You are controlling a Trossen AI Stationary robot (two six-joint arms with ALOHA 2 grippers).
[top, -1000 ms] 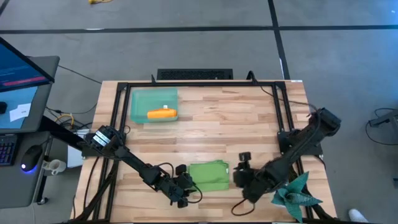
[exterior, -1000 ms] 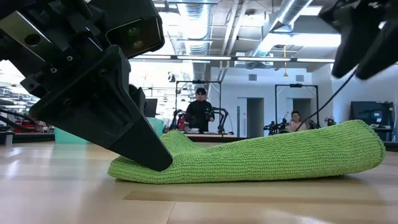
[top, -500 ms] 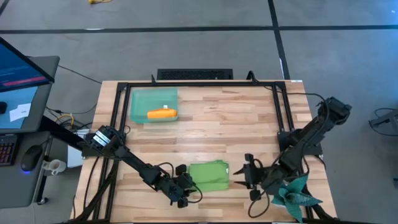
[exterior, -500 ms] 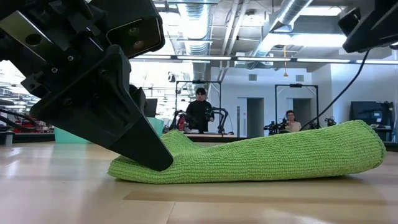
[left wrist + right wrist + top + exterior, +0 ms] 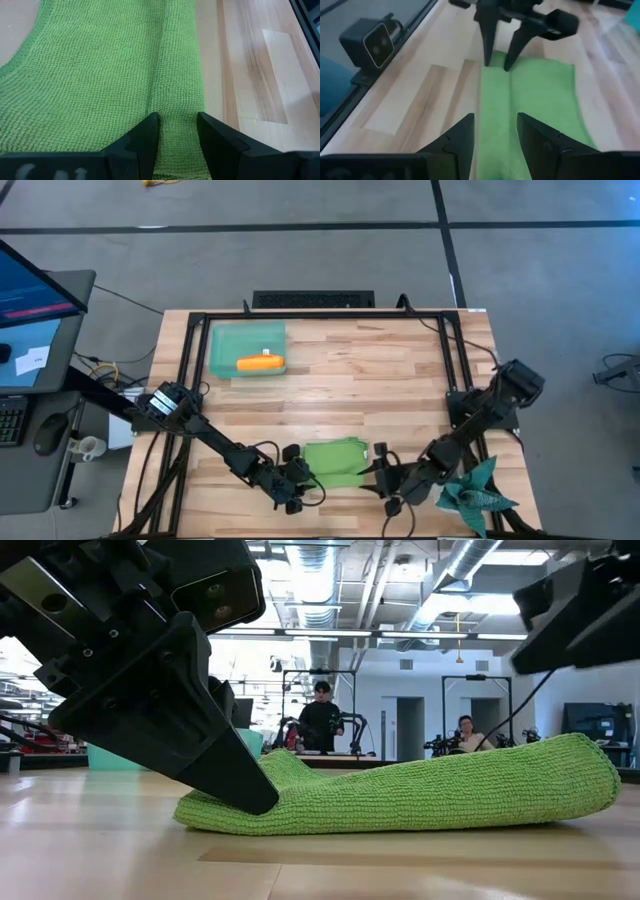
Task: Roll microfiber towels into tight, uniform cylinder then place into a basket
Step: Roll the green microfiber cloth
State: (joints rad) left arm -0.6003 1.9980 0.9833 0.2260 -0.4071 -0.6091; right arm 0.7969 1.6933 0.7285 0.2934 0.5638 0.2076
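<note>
Right hand (image 5: 386,476) back at green towel (image 5: 337,461), open, empty. Left hand (image 5: 303,476) straddles fold; uneven pull risks lopsided roll.

A spiky teal star-shaped object (image 5: 480,496) lies at the wooden table's (image 5: 400,370) corner; two people (image 5: 322,725) are beyond.

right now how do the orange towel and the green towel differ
The orange towel is rolled into a small cylinder, while the green towel lies folded flat. The orange towel sits inside the basket at the table's far side; the green towel rests on bare wood at the near edge. No gripper is near the orange towel, whereas the left gripper straddles a fold of the green towel and the right gripper hangs open at its opposite edge. Both are soft cloths.
</note>
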